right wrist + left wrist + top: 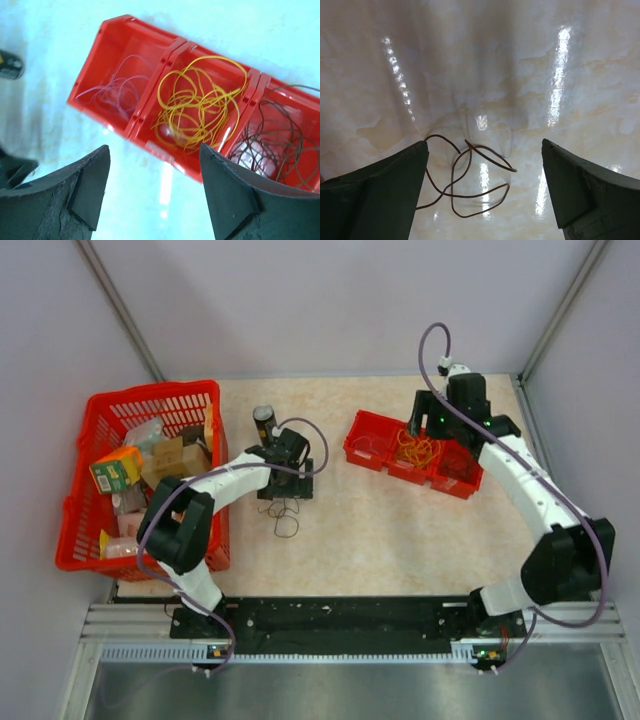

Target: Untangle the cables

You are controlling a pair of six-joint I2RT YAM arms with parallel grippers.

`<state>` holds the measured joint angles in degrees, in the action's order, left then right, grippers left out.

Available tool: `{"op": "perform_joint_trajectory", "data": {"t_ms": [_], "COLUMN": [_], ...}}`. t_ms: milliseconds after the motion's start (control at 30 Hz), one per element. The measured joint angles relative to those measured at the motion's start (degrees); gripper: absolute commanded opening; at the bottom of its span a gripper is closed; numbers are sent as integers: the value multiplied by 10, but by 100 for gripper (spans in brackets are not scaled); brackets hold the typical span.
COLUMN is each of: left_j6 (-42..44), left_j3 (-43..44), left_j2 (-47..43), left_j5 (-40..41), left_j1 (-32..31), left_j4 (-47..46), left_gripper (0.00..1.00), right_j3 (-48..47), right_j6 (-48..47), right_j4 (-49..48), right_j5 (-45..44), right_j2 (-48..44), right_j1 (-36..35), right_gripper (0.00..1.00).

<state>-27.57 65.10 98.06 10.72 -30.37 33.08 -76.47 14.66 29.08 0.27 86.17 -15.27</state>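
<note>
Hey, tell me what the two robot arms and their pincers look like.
The left arm and right arm have white links with black joints, each trailed by a thick lilac cable. The left pincer and right pincer each have two dark, wedge-shaped fingers with scuffed matte faces.

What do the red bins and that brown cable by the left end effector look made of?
Red bins: likely moulded plastic, smooth and slightly glossy, with bright highlights on the floors. Brown cable: thin springy wire, probably plastic-coated. It holds open loops and looks dull, but its core is not visible.
</note>
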Motion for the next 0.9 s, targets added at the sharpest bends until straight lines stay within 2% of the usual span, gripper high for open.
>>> {"op": "perform_joint_trajectory", "data": {"t_ms": [100,133,233,300,333,367,500,633,767,900], "left_j6": [-5,-7,-12,-9,-10,-9,-10,-14,-23,-38], "left_j3": [-9,-15,-35,-45,-50,-58,-99,-160,-165,-152], "left_j2": [12,12,16,13,9,5,-24,-104,-201,-240], "left_j5": [-23,-29,-47,-55,-63,-76,-145,-241,-346,-431], "left_j1": [6,6,3,1,1,1,-4,-14,-17,-17], "left_j4": [-2,-5,-11,-20,-27,-35,-72,-97,-126,-155], "left_gripper": [88,79,46,16,6,1,0,0,0,0], "right_j3": [47,62,125,169,198,223,323,417,452,453], "right_j6": [4,4,12,21,26,32,50,56,60,60], "right_j4": [-3,-2,-4,-9,-13,-14,-55,-131,-195,-272], "right_j5": [19,22,36,50,60,69,129,223,285,314], "right_j2": [-84,-104,-160,-179,-186,-189,-196,-229,-266,-274], "right_j1": [-9,-15,-57,-87,-103,-115,-142,-144,-163,-218], "right_gripper": [73,73,73,73,73,73,76,84,86,86]}}
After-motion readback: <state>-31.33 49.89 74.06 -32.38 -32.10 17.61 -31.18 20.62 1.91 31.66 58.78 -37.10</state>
